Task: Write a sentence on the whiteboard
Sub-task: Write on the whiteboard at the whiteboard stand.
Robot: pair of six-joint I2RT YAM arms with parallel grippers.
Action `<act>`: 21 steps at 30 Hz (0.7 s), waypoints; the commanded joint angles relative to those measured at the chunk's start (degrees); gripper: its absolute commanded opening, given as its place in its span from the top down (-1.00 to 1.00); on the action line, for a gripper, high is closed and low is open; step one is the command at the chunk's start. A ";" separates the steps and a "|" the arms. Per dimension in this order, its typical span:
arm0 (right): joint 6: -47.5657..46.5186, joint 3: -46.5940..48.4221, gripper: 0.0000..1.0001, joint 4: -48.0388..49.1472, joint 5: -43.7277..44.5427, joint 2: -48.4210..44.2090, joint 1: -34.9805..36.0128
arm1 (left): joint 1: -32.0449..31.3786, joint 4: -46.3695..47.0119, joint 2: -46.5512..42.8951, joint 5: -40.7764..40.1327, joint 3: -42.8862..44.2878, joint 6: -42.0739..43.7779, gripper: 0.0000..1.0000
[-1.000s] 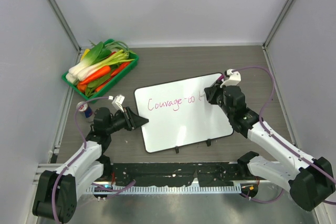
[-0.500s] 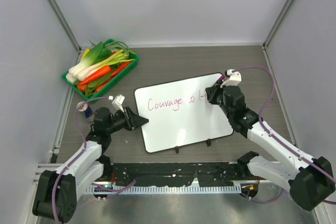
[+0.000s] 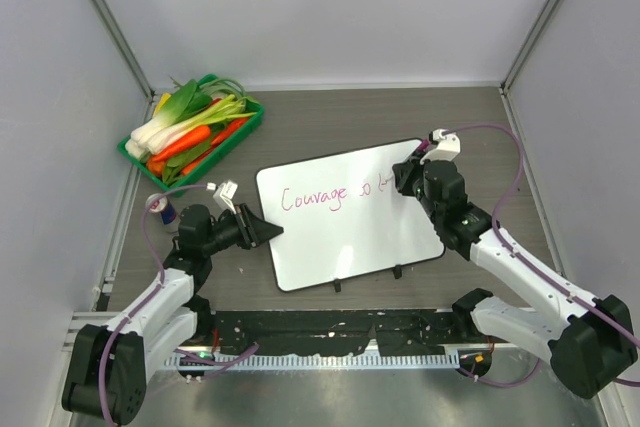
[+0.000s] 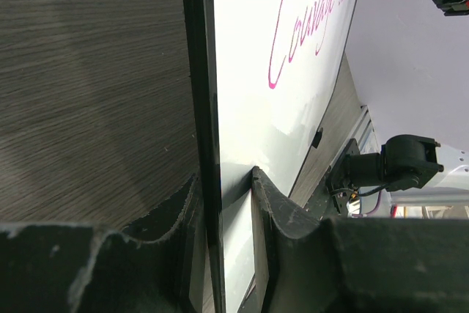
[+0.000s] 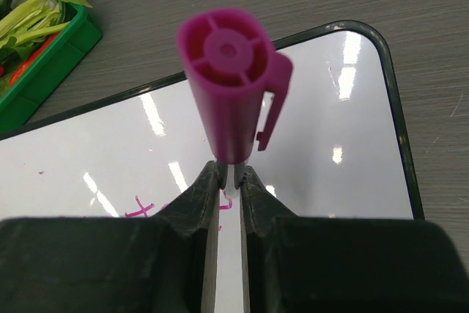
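**A:** Where is the board?

**B:** The glossy white rectangular whiteboard (image 3: 350, 237) with the thin black frame is propped at a tilt on the dark wood-grain table (image 3: 330, 122). It sits mid-table and is skewed, so its right end is farther away. Two small black clips (image 3: 337, 285) sit on its near edge.

**A:** And the writing?

**B:** The pink cursive sentence (image 3: 318, 197) runs along the far half of the board. It reads "Courage", then a few more strokes next to the right gripper that I can't read.

**A:** What are the hands doing?

**B:** The left gripper (image 4: 223, 177) is clamped on the whiteboard's left edge, with a finger on either side of the frame. The right gripper (image 5: 229, 177) is pinched around a magenta plastic marker (image 5: 233, 86) over the board's far right part. The marker's butt end points at the wrist camera. Its tip is hidden, so I can't tell whether it touches the board.

**A:** Anything else there?

**B:** A green plastic tray (image 3: 252, 117) of leeks and carrots (image 3: 190, 132) stands at the far left. A small red-and-blue can (image 3: 167, 211) stands just left of the left arm.
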 commanded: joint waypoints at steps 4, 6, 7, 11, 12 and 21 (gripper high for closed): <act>-0.38 2.19 0.97 1.80 -0.33 1.08 -0.16 | 0.08 1.24 0.19 -0.88 0.40 2.25 1.00; -0.12 1.75 0.97 1.54 -1.39 1.08 -0.16 | 0.08 1.24 0.10 -0.96 0.48 2.25 1.00; -0.20 1.57 0.97 1.36 -1.57 0.99 -0.16 | 0.08 1.24 0.19 -0.97 0.48 2.25 1.00; 0.06 -0.01 0.97 0.83 -2.71 -0.06 -0.16 | -0.01 1.24 0.19 -0.96 0.48 2.25 1.00; 0.23 -0.45 0.97 0.48 -3.23 -0.41 -0.07 | 0.08 1.24 0.19 -0.88 0.48 2.25 1.00; 0.32 -3.17 0.97 -0.84 -3.77 -2.17 -0.16 | -0.01 1.24 0.19 -0.88 0.40 2.25 1.00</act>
